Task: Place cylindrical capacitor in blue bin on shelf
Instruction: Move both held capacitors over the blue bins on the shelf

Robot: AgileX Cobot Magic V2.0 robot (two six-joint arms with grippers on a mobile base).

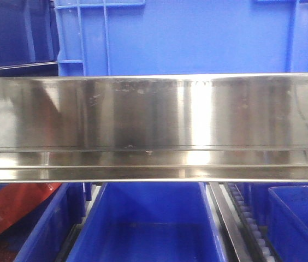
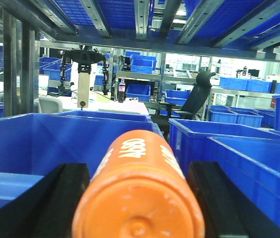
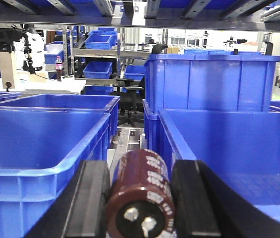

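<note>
In the left wrist view an orange cylindrical capacitor (image 2: pixel 139 198) with white print lies between the black fingers (image 2: pixel 68 191) of my left gripper (image 2: pixel 137 168), which is shut on it, end cap toward the camera. It hangs over a blue bin (image 2: pixel 40 144). In the right wrist view my right gripper (image 3: pixel 140 166) is shut on a dark brown cylindrical capacitor (image 3: pixel 142 198), its two terminals facing the camera. That capacitor sits above the gap between two blue bins (image 3: pixel 40 144) (image 3: pixel 229 148). The shelf's polished steel rail (image 1: pixel 154 125) crosses the front view; neither gripper shows there.
Below the rail stand an open blue bin (image 1: pixel 148 218), a roller track (image 1: pixel 247 218) and a left bin holding something red-orange (image 1: pixel 12 210). A tall blue crate (image 3: pixel 209 82) stands behind the right bin. Steel shelf beams (image 2: pixel 140 20) run close overhead. An office chair (image 2: pixel 194 99) stands beyond.
</note>
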